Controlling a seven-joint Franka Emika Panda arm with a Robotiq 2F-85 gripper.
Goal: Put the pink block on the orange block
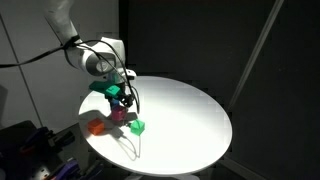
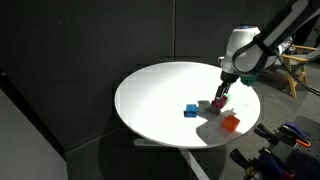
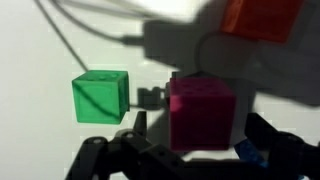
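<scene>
Desk [image 1: 190, 105]: round, white, set before dark drapes, and shown in both exterior views.

Tool [image 1: 120, 103]: carried on a white arm and pointed down at the desk, left of centre in an exterior view. In the wrist view its dark fingers [image 3: 150, 97] are placed either side of the pink block [image 3: 202, 112], fully spread, with a gap between one pad and the block's left face. The block is not clamped. It rests on the desk.

Pink block: magenta cube, found centre-right of the wrist frame, directly under the tool in both exterior views.

Orange block [image 1: 96, 127]: orange-red, seated on the desk near the rim, lower left of the pink block in an exterior view. It is cut off at the upper right corner of the wrist frame and lies apart from the pink block.

Green cube [image 3: 100, 97]: seated on the desk, left of the pink block in the wrist frame, with a narrow gap between them.
</scene>
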